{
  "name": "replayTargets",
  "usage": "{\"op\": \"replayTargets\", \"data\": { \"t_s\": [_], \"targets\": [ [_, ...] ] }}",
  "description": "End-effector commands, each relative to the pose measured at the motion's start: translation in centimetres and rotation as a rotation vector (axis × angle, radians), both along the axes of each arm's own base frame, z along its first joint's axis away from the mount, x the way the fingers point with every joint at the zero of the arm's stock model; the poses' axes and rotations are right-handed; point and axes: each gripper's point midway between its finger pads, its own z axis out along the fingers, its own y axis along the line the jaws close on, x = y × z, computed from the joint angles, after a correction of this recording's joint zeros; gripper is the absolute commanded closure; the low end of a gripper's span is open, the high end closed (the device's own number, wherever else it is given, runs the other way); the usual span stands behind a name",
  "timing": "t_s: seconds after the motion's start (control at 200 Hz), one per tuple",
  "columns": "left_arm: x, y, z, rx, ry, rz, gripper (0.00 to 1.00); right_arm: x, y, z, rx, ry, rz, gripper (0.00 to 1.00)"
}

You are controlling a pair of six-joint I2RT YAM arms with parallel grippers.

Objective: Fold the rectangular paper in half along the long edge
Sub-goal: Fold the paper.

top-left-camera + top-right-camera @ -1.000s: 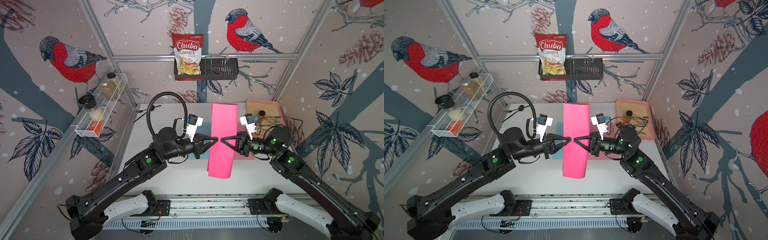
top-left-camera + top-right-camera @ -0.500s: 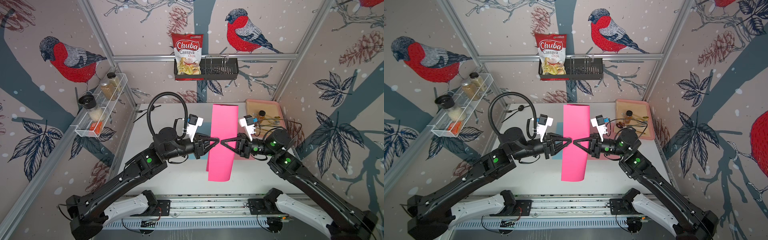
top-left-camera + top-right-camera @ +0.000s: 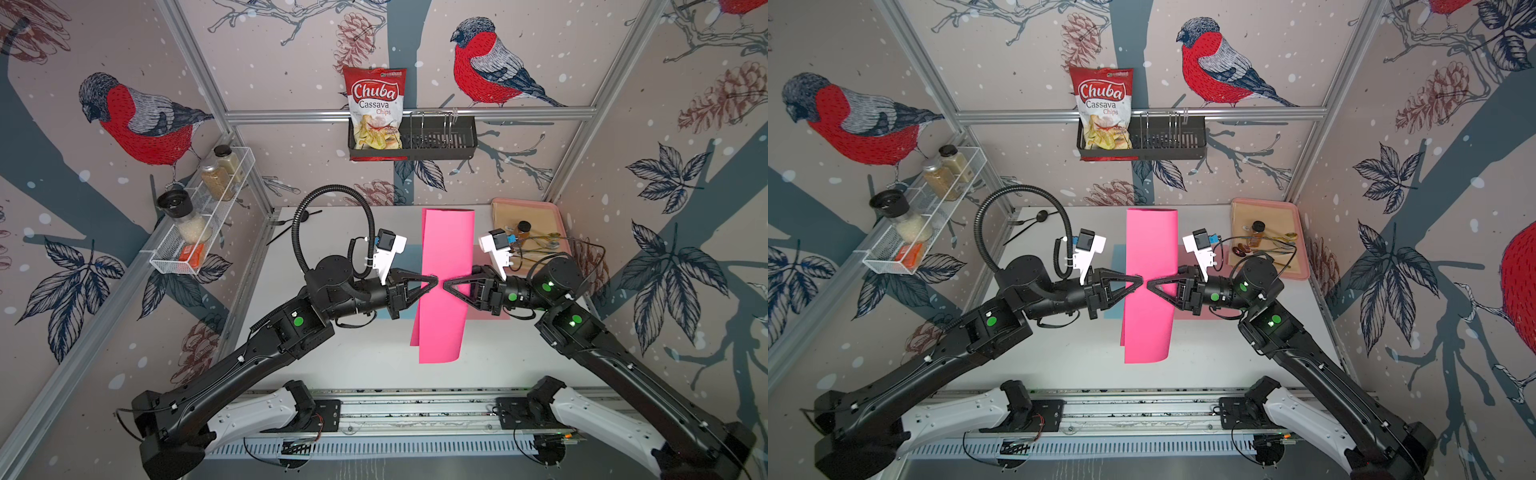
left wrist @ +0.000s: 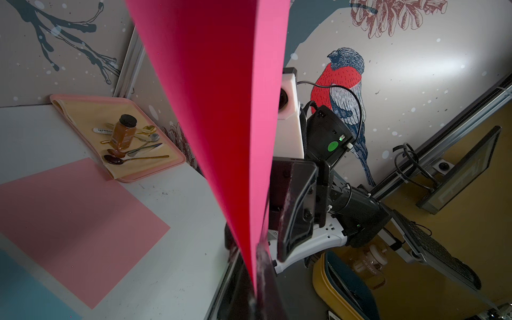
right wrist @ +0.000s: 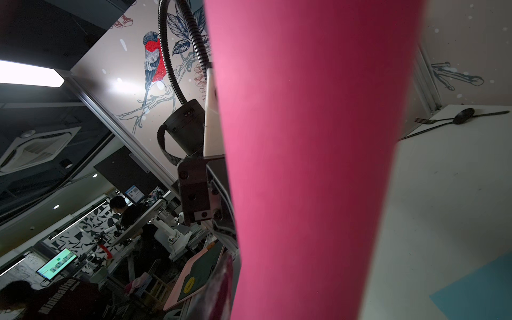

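Observation:
The bright pink paper [image 3: 444,249] [image 3: 1150,249] hangs above the table, bent over loosely into two layers. My left gripper [image 3: 435,277] [image 3: 1140,279] comes from the left. In the left wrist view it [image 4: 256,277] is shut on the paper [image 4: 221,110], where both layers meet. My right gripper [image 3: 445,286] [image 3: 1148,286] faces it from the right, tip close to tip. In the right wrist view the rounded side of the paper [image 5: 304,166] fills the middle. One of the fingers [image 5: 221,277] stands off to the side; the paper hides its partner.
A pink tray [image 3: 528,205] with a jar and spoons sits at the back right. A pale pink sheet [image 3: 490,316] and a blue sheet [image 3: 411,253] lie flat under the arms. A black spoon and fork [image 3: 299,216] lie at the back left.
The paper's near end has sunk slightly toward the front of the table. Both arms have hardly moved.

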Motion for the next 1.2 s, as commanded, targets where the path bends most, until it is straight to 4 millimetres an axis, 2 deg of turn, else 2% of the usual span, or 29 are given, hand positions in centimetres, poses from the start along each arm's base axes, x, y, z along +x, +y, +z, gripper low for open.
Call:
{"op": "replayTargets", "data": {
  "t_s": [0.0,0.13,0.23,0.295,0.505,0.695,0.926,1.006,1.191],
  "targets": [
    [-0.2,0.1,1.2,-0.033,-0.043,-0.004,1.0,0.6,-0.4,-0.1,-0.03,-0.02,-0.041,0.58],
    [-0.2,0.1,1.1,-0.028,-0.041,-0.001,1.0,0.8,-0.6,0.0,-0.037,-0.024,-0.056,0.61],
    [-0.1,0.1,1.0,-0.027,-0.041,0.002,1.0,0.8,-0.6,0.2,-0.029,-0.027,-0.052,0.76],
    [-0.2,0.2,1.0,-0.029,-0.041,0.001,1.0,0.7,-0.6,0.4,-0.021,-0.03,-0.047,0.81],
    [-0.3,0.4,1.4,-0.044,-0.056,0.001,1.0,0.1,-0.7,0.6,-0.006,-0.039,-0.028,0.88],
    [-0.3,0.2,1.4,-0.049,-0.054,-0.006,1.0,-0.4,-0.9,1.0,0.005,-0.047,-0.012,0.91],
    [-0.4,0.1,1.5,-0.054,-0.053,-0.014,0.84,-0.6,-0.9,1.1,0.014,-0.048,0.0,0.91],
    [-0.4,0.1,1.5,-0.054,-0.053,-0.015,0.85,-0.5,-0.8,1.0,0.012,-0.046,0.0,0.91],
    [-0.5,0.1,1.5,-0.052,-0.053,-0.017,0.99,-0.5,-0.8,1.0,0.015,-0.047,0.001,0.91]
  ]
}}
